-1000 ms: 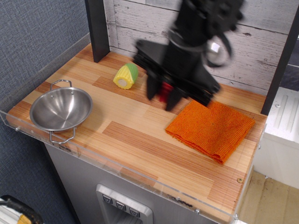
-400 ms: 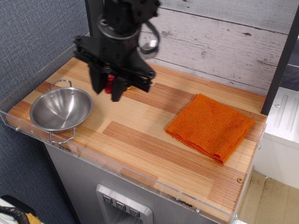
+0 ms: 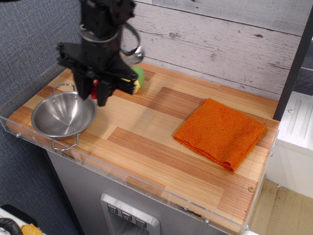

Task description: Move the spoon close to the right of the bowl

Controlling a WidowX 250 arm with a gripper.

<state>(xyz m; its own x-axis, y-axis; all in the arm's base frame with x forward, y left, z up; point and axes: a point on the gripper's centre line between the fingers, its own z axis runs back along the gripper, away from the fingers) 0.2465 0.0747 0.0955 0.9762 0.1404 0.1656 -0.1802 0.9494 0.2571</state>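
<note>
The steel bowl [image 3: 62, 116] with two wire loop handles sits at the front left of the wooden counter. My gripper [image 3: 94, 96] hangs just above the bowl's far right rim, its black fingers pointing down. It is shut on the spoon, of which a bit of red handle [image 3: 95, 88] shows between the fingers. The scoop head shows to the right of the gripper body.
A yellow-green toy corn [image 3: 139, 78] lies behind the gripper, mostly hidden by it. An orange cloth [image 3: 220, 132] lies at the right. A clear plastic rim [image 3: 146, 182] runs along the counter's front edge. A dark post [image 3: 96, 29] stands at the back left.
My gripper has carried the spoon from near the cloth leftwards across the counter, past the corn, to just over the bowl's far right rim.
</note>
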